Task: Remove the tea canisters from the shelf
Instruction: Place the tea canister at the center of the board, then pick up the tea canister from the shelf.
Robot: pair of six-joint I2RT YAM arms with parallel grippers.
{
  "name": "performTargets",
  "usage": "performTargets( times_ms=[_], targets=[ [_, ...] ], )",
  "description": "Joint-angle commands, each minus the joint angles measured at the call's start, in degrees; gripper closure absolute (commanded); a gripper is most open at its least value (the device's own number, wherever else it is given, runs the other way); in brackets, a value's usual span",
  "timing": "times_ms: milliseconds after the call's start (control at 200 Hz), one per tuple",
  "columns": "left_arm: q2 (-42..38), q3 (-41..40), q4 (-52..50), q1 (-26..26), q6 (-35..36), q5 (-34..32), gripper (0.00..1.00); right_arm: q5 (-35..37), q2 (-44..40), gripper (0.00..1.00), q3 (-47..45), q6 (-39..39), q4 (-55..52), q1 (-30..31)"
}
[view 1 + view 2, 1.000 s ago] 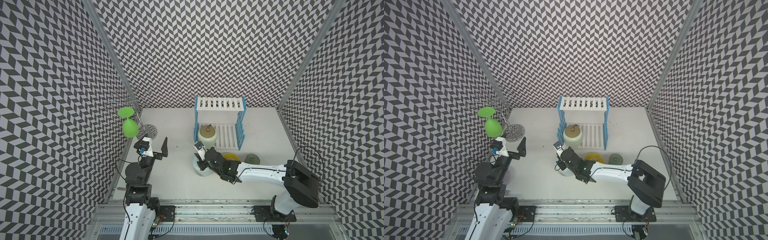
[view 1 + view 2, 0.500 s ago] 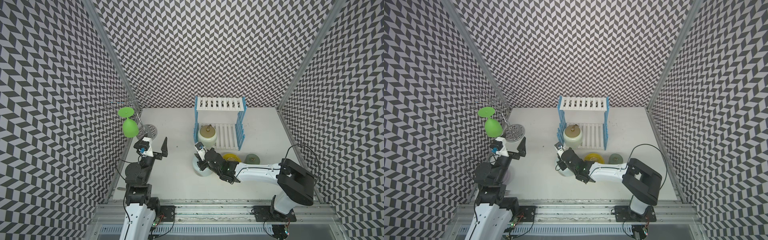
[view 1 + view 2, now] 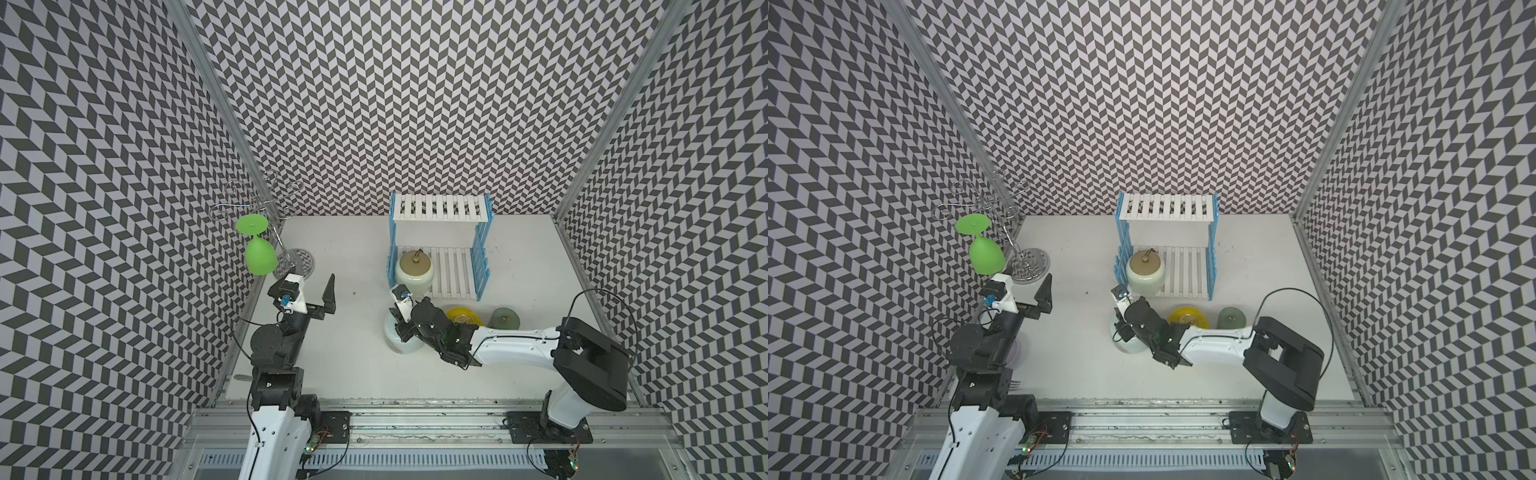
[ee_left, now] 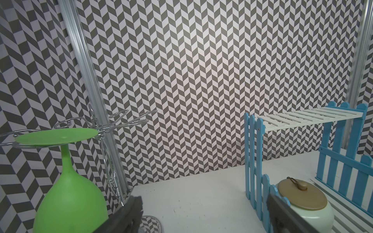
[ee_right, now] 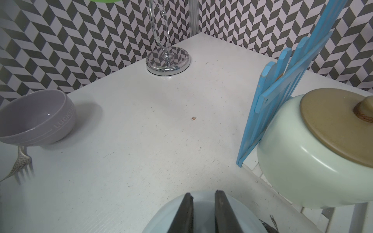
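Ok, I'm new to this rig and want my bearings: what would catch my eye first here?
The green goblet hanging upside down from the chrome stand in the far left corner. Then the blue-and-white shelf at the back, holding only the cream canister on its lower tier, and the right gripper over the pale blue canister on the table in front.

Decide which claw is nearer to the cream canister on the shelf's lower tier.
Right. The right claw is over the pale blue canister, just in front of the cream canister on the shelf. The left claw hangs raised, well off toward the glass stand.
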Motion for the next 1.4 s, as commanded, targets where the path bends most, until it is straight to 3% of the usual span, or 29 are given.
performTargets(
  times_ms=[0,351,626,801,941,1117,1397],
  targets=[
    [0.25,0.38,0.59,0.18,0.02,0.1,0.0,-0.46,0.28,0.72,-0.46,0.44,5.03,0.02],
    [0.06,0.45,0.02,0.1,0.28,0.19,0.0,-0.2,-1.68,0.5,0.67,1.37,3.12,0.06],
    [-0.07,0.32,0.24,0.0,0.65,0.86,0.0,0.42,-5.53,0.41,0.49,1.28,2.76,0.01],
    [0.12,0.44,-0.11,0.22,0.42,0.86,0.0,2.31,-8.0,0.28,0.63,2.26,1.5,0.01],
    [0.23,0.31,0.35,0.38,0.31,1.3,0.0,3.44,-10.15,0.12,-0.22,2.25,1.86,0.06],
    [0.07,0.29,-0.05,0.04,0.65,2.5,0.0,6.16,-13.94,0.0,-0.84,1.54,0.01,-0.34],
    [1.19,1.99,-1.75,-0.75,1.31,4.32,0.0,7.43,-21.85,0.01,-2.81,0.81,-2.32,-3.41]
  ],
)
